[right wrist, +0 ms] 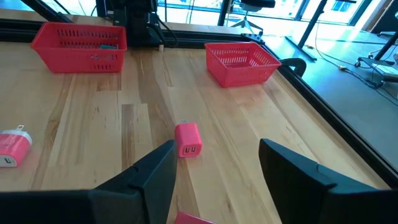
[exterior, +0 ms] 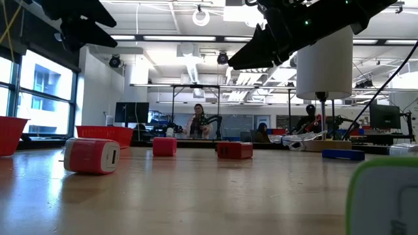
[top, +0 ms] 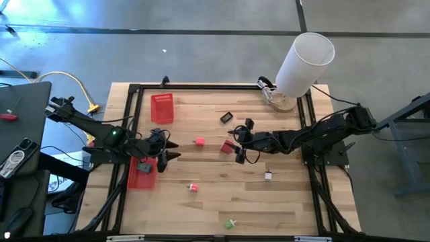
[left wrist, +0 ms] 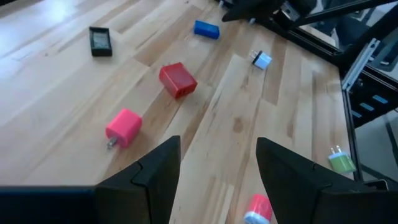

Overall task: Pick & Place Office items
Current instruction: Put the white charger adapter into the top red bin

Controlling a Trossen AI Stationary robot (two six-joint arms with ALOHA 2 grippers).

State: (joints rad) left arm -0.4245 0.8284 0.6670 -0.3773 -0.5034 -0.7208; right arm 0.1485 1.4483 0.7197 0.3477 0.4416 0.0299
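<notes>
The counter [top: 282, 202] is pale wood in long planks, smooth with a light sheen, edged by a matt black metal frame [top: 215, 86]. Two red baskets [right wrist: 239, 61] at upper centre and upper left of the right wrist view look like plastic mesh. The pink charger block [right wrist: 188, 139] and the red block [left wrist: 178, 80] are smooth plastic, faintly glossy. The white cylinder [top: 306, 62] at upper right of the high view looks matt and smooth. The left gripper's fingers [left wrist: 146, 180] look like matt dark plastic.
</notes>
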